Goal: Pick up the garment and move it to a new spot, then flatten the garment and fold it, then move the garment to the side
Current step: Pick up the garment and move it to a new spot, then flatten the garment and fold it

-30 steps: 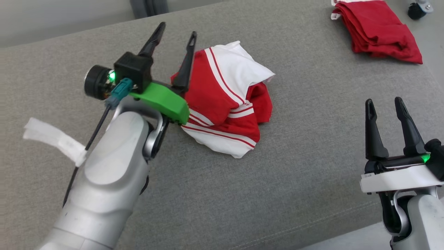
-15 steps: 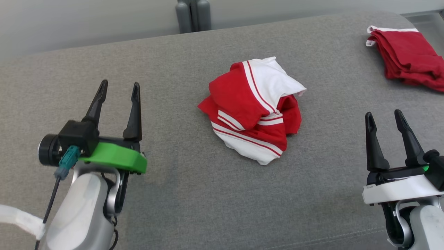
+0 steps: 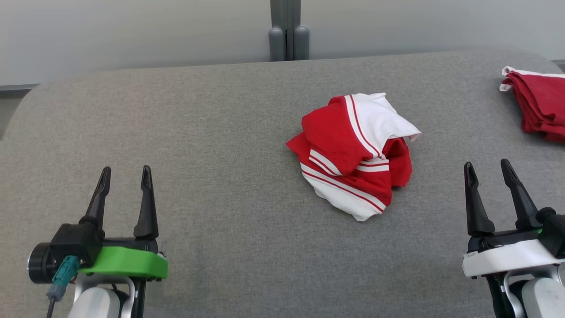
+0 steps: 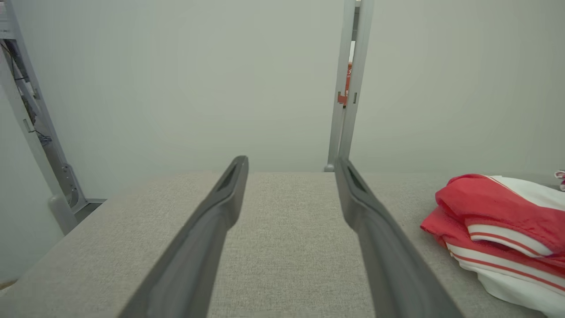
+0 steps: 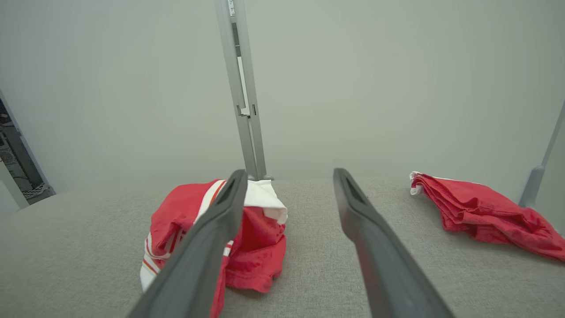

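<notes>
We see a red garment (image 3: 348, 141) with white panels and thin stripes on the grey bench (image 3: 220, 132). The other cloth (image 3: 540, 106) is plain red with a white edge.

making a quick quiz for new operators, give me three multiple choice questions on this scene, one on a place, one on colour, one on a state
1. Where does the plain red cloth lie?
A. at the far right edge of the grey surface
B. between a gripper's fingers
C. on the floor

2. Which colours has the crumpled striped garment?
A. blue and white
B. red and white
C. all black

3. How do the left gripper and right gripper stand?
A. both open, apart from the garment
B. both shut on the garment
C. left shut, right open

Answers:
1 A, the head view shows it at the surface's right edge.
2 B, red fabric with white panels and stripes.
3 A, both pairs of fingers are spread over bare surface.
</notes>
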You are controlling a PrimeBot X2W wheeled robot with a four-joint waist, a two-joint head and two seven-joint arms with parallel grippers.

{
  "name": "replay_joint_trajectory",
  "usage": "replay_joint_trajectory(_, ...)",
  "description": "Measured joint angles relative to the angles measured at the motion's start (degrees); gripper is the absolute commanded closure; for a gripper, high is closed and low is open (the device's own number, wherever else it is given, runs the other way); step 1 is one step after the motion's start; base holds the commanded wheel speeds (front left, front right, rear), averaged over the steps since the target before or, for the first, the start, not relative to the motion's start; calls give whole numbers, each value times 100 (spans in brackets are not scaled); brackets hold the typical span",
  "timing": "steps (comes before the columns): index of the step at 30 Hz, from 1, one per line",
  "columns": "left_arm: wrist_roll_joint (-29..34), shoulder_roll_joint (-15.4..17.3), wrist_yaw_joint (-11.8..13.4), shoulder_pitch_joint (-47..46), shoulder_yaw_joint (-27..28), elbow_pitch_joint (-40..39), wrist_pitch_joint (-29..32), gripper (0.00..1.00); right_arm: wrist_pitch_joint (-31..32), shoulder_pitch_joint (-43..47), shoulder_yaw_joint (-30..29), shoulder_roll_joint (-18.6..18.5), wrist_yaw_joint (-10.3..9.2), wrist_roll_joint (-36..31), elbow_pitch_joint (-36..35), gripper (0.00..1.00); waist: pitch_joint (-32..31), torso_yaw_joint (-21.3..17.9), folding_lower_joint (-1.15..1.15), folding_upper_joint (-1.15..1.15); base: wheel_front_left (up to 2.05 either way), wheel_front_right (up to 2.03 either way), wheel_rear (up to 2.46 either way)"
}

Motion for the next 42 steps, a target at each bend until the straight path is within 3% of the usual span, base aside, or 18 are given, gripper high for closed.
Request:
replay_joint_trajectory(9,145,-164,-55,426,215,-177,0,0,0,142,2,16,0,-1,-19,0,-106,217,0,0,0,0,0)
replay_joint_trajectory(42,595,-561,-543,642,748,-11,0,0,0,335,-18,90,-1,1,115,0,-223,306,0,0,0,0,0)
